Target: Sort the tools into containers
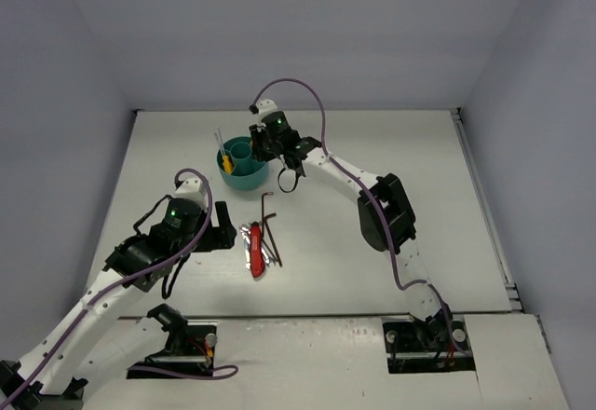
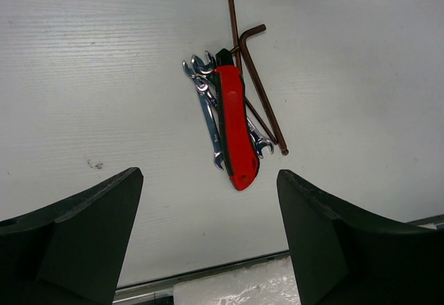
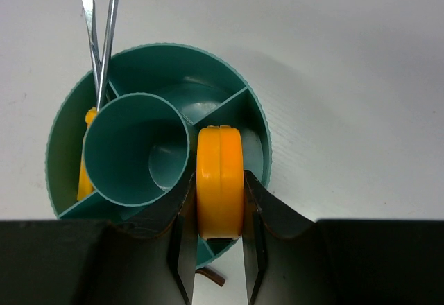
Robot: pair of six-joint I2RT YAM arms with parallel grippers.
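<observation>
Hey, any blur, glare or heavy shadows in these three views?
Top external: soft even light, faint shadows only. Left wrist: red-handled tool sharp, silver wrenches glinting, the near black fingers slightly soft. Right wrist: orange tool handle crisp, bright sheen on the steel screwdriver shafts.

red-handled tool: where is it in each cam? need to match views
Top external: red tool left of centre, below the organiser.
Left wrist: red tool mid-frame, lying over the wrenches.
Right wrist: not in it.
Shared landmark: hex keys just right of the tool in top external, hex keys on that same side in left wrist.
</observation>
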